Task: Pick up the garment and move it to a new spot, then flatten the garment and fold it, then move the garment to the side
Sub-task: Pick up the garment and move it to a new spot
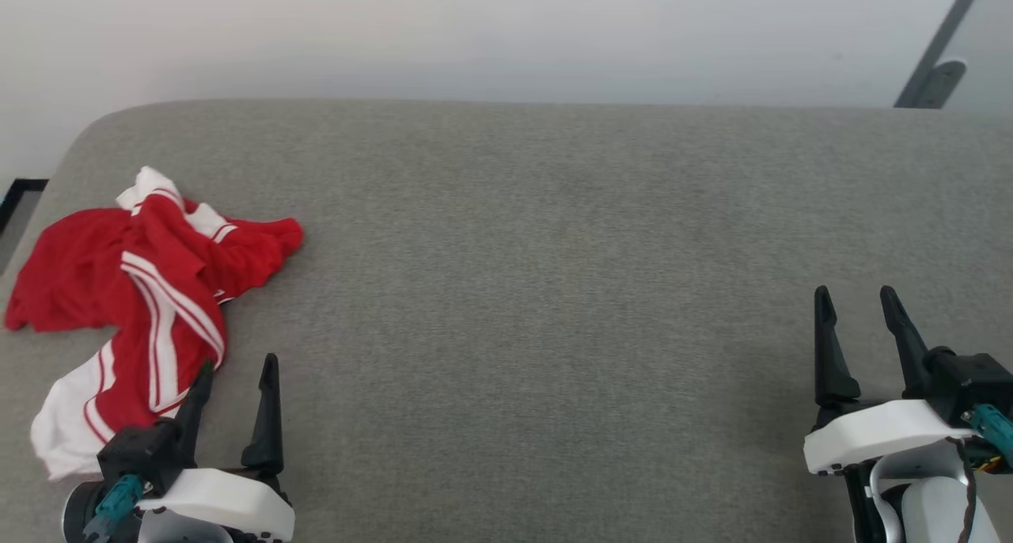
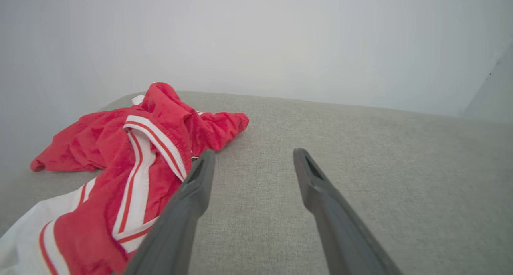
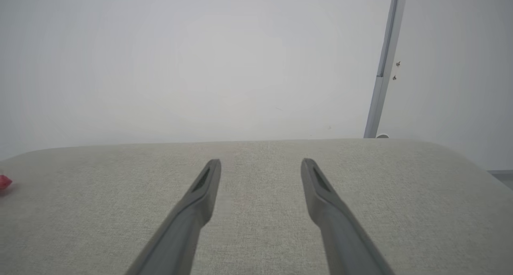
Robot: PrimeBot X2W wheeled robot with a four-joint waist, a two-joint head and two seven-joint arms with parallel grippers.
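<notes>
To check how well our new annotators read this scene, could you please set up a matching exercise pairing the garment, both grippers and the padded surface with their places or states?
Column one:
1. garment
2. left gripper
3. right gripper
4. padded surface

Column two:
A. open, over a bare stretch, far from the red cloth
B. crumpled in a heap at the robot's left
C. open, close beside the heap's near edge
D. grey, lying under everything

Pairs: 1-B, 2-C, 3-A, 4-D
</notes>
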